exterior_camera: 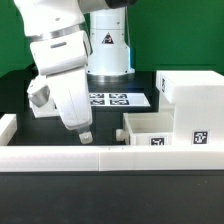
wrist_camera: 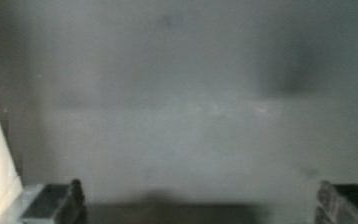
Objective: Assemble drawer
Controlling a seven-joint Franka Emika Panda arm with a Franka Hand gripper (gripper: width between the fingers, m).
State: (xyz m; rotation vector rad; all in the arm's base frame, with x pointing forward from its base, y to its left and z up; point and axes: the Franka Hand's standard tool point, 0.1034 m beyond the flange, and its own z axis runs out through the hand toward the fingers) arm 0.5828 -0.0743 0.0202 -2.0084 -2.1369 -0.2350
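The large white cube case [exterior_camera: 192, 105] stands at the exterior view's right, with a tag on its front. A white open-topped tray [exterior_camera: 152, 128] lies on its left in that view, touching the low front wall. I see no second tray. My gripper [exterior_camera: 84, 134] hangs over the dark table at the exterior view's left of the tray, apart from it, fingertips close above the front wall. In the wrist view the fingers [wrist_camera: 55, 202] stand wide apart with only blurred grey table between them. The gripper is open and empty.
The marker board [exterior_camera: 112, 99] lies flat on the table behind the gripper. A low white wall [exterior_camera: 60, 156] runs along the front edge, with a short segment [exterior_camera: 8, 126] at the left. The arm's base [exterior_camera: 108, 45] stands at the back.
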